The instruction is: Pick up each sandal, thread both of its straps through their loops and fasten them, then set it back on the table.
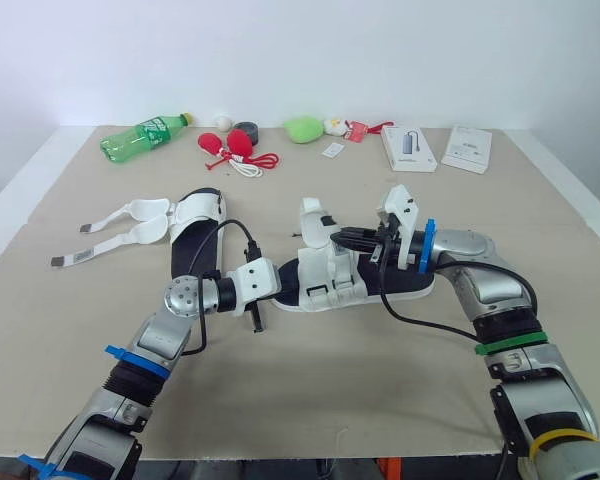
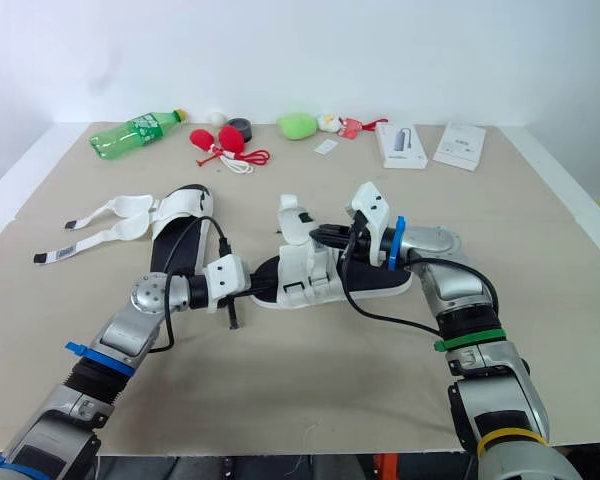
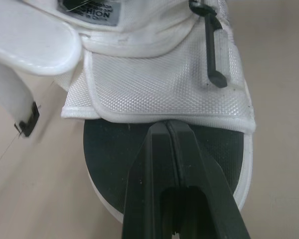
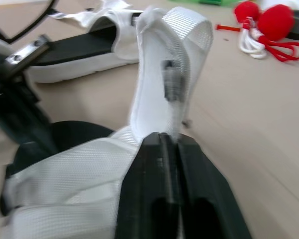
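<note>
A sandal with a black sole and white straps lies at the table's middle. My left gripper is shut, its tips resting on the black insole at the toe end, just short of the white mesh front strap. From the right, my right gripper reaches over the sandal, shut on the base of an upright white strap; the same strap stands above the sole. A second sandal lies to the left, its two straps spread flat towards the table's left edge.
Along the back of the table sit a green bottle, red balls with a cord, a black tape roll, a green plush and two white boxes. A black cable loops near my right arm.
</note>
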`<state>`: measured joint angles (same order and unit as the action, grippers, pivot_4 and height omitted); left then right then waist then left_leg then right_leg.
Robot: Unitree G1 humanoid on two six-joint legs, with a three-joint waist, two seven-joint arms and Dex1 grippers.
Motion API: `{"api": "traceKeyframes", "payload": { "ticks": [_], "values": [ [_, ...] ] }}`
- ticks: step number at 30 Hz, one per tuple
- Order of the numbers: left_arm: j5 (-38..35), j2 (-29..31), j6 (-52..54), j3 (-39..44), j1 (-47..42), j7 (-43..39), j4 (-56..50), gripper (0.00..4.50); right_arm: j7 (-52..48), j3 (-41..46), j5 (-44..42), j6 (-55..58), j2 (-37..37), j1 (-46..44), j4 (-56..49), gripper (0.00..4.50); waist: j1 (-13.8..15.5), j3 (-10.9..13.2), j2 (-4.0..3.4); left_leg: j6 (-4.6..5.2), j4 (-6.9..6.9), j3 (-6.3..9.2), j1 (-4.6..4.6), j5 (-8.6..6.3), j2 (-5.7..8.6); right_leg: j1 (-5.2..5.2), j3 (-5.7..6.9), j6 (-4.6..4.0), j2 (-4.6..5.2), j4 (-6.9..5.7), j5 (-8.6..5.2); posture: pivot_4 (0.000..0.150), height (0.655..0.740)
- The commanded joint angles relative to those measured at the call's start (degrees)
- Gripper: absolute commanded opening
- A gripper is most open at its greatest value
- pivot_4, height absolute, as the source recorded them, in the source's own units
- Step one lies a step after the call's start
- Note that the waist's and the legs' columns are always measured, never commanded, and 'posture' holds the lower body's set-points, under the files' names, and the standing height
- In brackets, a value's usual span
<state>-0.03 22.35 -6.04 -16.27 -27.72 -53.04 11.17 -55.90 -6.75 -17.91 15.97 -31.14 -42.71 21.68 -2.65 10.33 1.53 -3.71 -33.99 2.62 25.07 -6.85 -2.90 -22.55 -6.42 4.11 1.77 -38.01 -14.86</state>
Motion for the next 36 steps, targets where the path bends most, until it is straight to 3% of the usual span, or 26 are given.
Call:
{"api": "traceKeyframes", "payload": {
  "ticks": [1,5,15,16,17,19,20,21,24,25,27,36],
  "values": [
    [1.01,0.24,1.00,-1.81,1.20,-0.91,0.95,0.00,1.43,3.30,-0.17,-0.59,0.27,-1.60,-0.58,2.29,-0.01,0.00,0.00,0.00,0.00,0.00,0.00,0.00,0.00,-0.01,0.00,0.00,0.00,0.00,0.00,0.150,0.7400],
    [0.95,0.19,0.92,-1.82,1.15,-1.02,1.06,0.00,1.44,3.97,0.02,0.68,0.53,-1.47,-0.76,4.30,0.00,0.00,0.00,0.00,0.02,0.00,0.03,0.00,0.00,-0.05,0.00,0.01,0.00,0.00,-0.01,0.150,0.7400],
    [0.95,0.15,0.57,-1.97,1.13,-1.27,1.20,0.00,-0.29,4.61,0.97,-2.81,1.45,-5.06,-0.32,4.42,-0.01,0.00,-0.01,0.00,0.02,0.00,0.06,0.00,0.00,-0.10,0.00,0.01,0.00,0.00,-0.01,0.150,0.7400],
    [0.76,0.15,0.49,-1.96,1.26,-1.42,0.98,0.00,-0.68,4.96,0.47,-2.38,1.58,-6.09,-0.01,3.92,-0.01,0.01,-0.01,0.00,0.02,-0.01,0.09,0.00,0.00,-0.12,0.00,0.01,0.00,0.00,-0.01,0.150,0.7400],
    [0.44,0.20,0.46,-1.95,1.44,-1.74,0.63,0.00,-0.98,5.18,0.16,-1.77,1.62,-7.31,0.60,3.81,-0.01,0.01,-0.01,0.00,0.02,-0.01,0.10,0.00,0.00,-0.14,0.00,0.01,0.00,0.00,-0.01,0.150,0.7400],
    [0.40,0.72,-0.10,-2.15,1.64,-2.51,0.34,0.00,-2.26,5.18,-0.27,-0.27,1.34,-9.67,1.90,2.90,-0.01,0.01,-0.01,0.00,0.02,-0.02,0.11,0.00,0.00,-0.15,-0.01,0.01,0.00,0.00,0.00,0.150,0.7400],
    [0.57,1.13,-0.59,-2.26,1.71,-2.91,0.44,0.00,-3.35,5.00,-0.50,0.42,1.07,-10.61,2.33,2.73,-0.01,0.01,-0.01,0.00,0.02,-0.01,0.11,0.00,0.00,-0.15,-0.01,0.01,0.00,0.00,0.00,0.150,0.7400],
    [0.69,1.47,-1.01,-2.32,1.75,-3.22,0.58,0.00,-4.34,4.86,-0.63,0.90,0.86,-11.30,2.74,2.09,-0.01,0.01,-0.01,0.00,0.05,-0.01,0.12,0.00,0.00,-0.18,0.00,0.01,0.00,0.00,-0.01,0.150,0.7400],
    [0.57,2.40,-1.73,-1.80,1.46,-4.09,1.20,0.00,-9.33,2.55,0.38,3.65,-0.65,-13.84,5.95,1.34,-0.08,0.01,-0.01,0.00,0.13,-0.02,0.15,0.00,0.00,-0.27,-0.01,-0.01,0.00,0.00,-0.01,0.150,0.7400],
    [0.74,2.75,-2.08,-1.67,1.21,-4.21,1.58,0.00,-10.65,1.62,1.34,3.96,-1.00,-14.55,7.52,0.61,-0.07,0.01,-0.01,0.00,0.29,-0.03,0.15,0.00,0.00,-0.33,-0.01,-0.04,0.00,0.00,-0.06,0.150,0.7400],
    [1.07,3.22,-2.78,-1.56,0.92,-4.49,2.20,0.00,-12.35,0.31,2.68,4.77,-1.23,-15.38,9.89,0.09,-0.07,0.01,-0.01,0.00,0.38,-0.03,0.14,0.00,-0.01,-0.36,-0.01,-0.07,-0.01,0.00,-0.13,0.150,0.7400],
    [1.81,4.32,-5.00,-1.66,0.24,-4.97,3.72,0.00,-16.73,-4.83,8.62,-1.10,0.51,-16.00,17.21,0.09,-0.20,0.01,-0.03,0.02,0.60,-0.02,0.13,-0.02,-0.02,-0.46,0.00,0.13,-0.08,-0.01,-0.14,0.150,0.7400]
  ]
}}
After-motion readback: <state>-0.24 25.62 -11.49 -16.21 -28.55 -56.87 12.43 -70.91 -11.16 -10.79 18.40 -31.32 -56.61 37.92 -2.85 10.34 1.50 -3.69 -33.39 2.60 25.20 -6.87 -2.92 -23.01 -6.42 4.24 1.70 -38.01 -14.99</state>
